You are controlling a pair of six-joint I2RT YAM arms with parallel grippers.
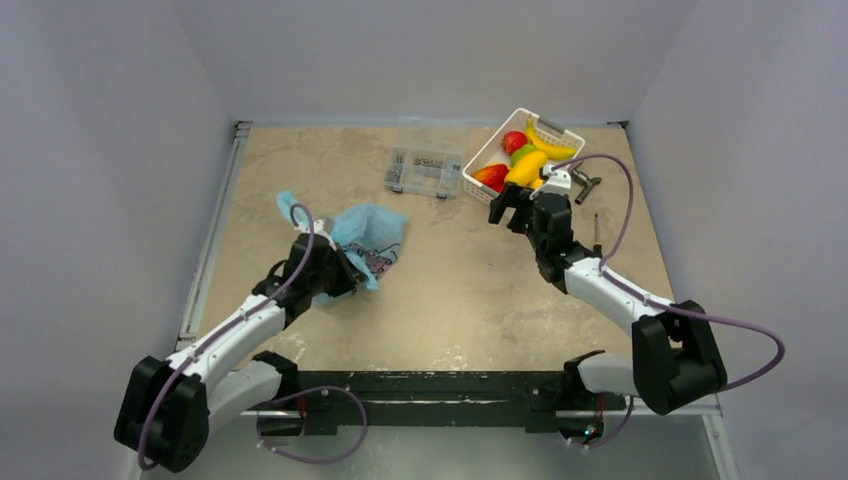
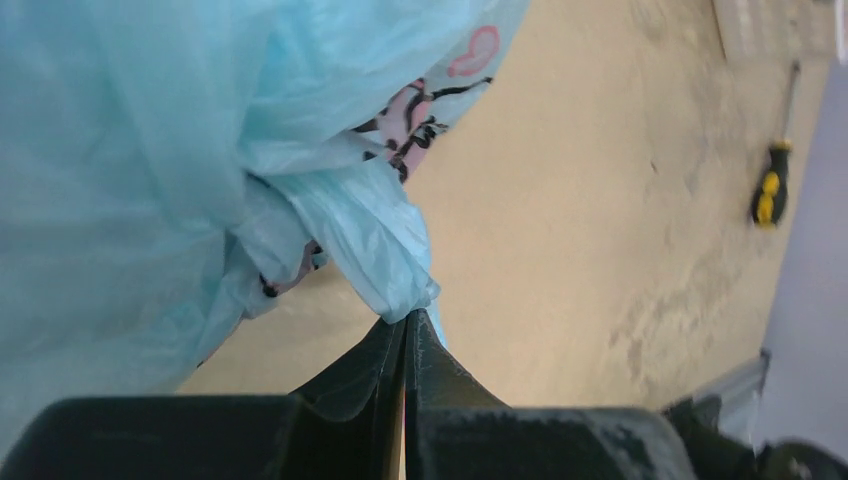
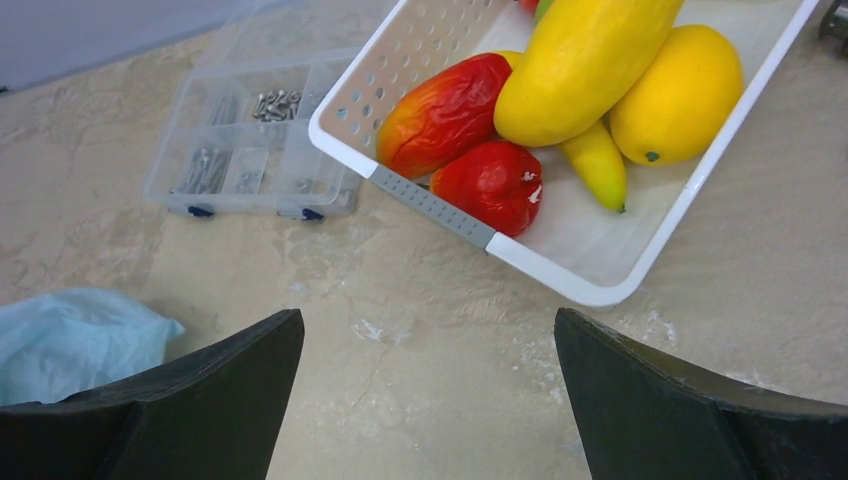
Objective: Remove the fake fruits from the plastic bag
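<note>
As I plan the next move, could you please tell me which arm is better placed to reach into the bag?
Probably the right. The right gripper is open and empty near the basket, while the left gripper is shut on a fold of the bag.

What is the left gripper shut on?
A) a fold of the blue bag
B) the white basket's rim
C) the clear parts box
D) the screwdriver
A: in the left wrist view the left gripper is closed tight on a twisted fold of the bag, with the table bare beside it.
</note>
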